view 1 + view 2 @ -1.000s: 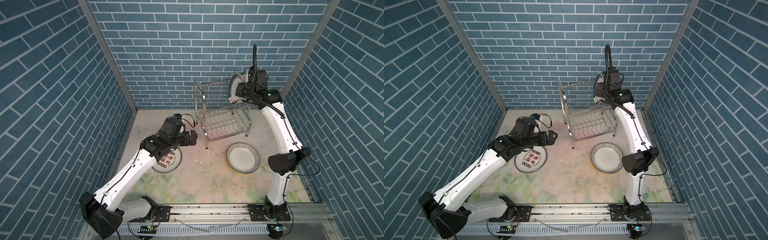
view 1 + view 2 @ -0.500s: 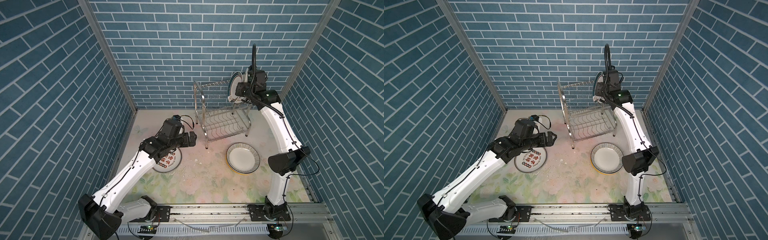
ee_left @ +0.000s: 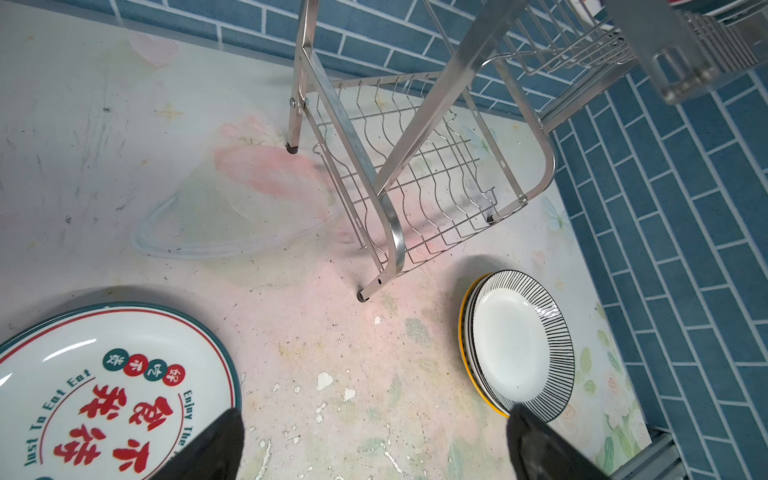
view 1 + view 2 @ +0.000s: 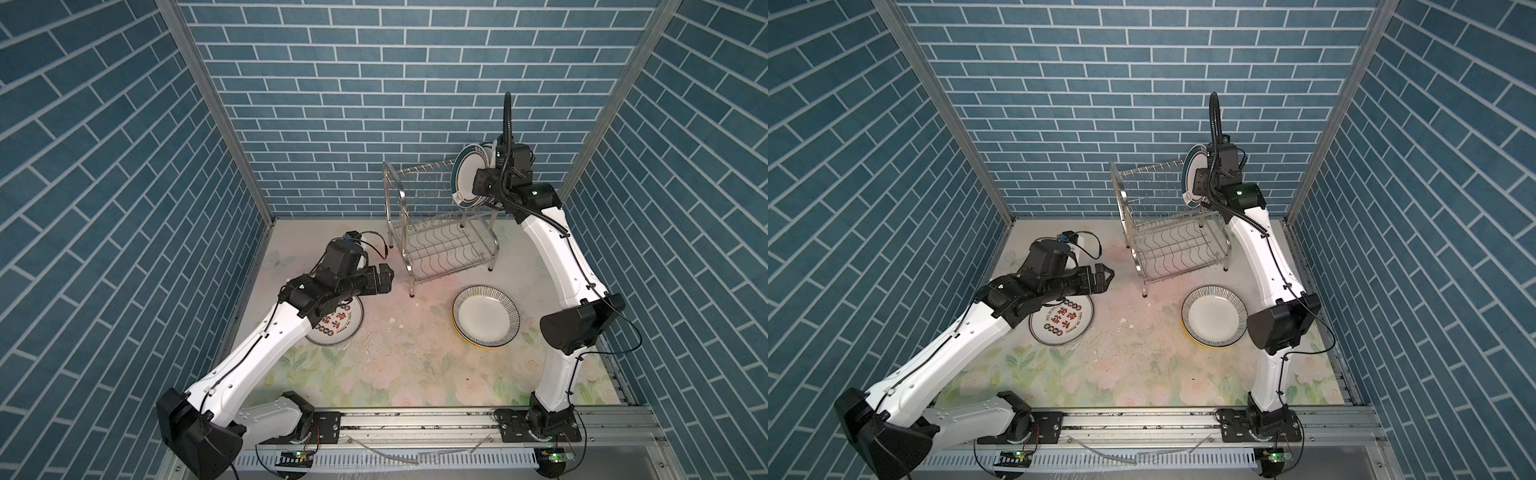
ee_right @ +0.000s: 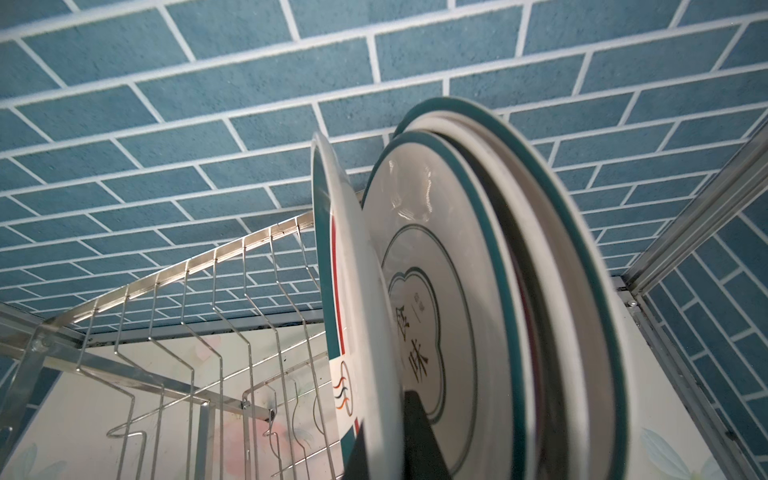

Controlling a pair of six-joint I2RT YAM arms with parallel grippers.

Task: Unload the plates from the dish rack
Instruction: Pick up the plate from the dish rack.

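Two grippers are yours to watch. At 9 o'clock on the table (image 4: 415, 374) the left gripper (image 3: 374, 411) hangs above the surface, fingers spread wide and holding nothing, just off the 1 o'clock edge of the red-lettered plate (image 4: 336, 328), which lies flat. The dish rack (image 4: 440, 245) stands at 12 o'clock. At 3 o'clock the black-striped plate (image 4: 486, 316) lies flat on a yellow-edged plate (image 3: 461, 332). On the rack's upper tier, at its 3 o'clock end, several green-banded plates (image 5: 478, 270) stand on edge among the prongs (image 5: 216, 311). Your right gripper (image 5: 384, 415) is up there, its fingers pressed onto the rim of the front plate (image 5: 357, 311), the one at the 9 o'clock side of that group, pinching it.
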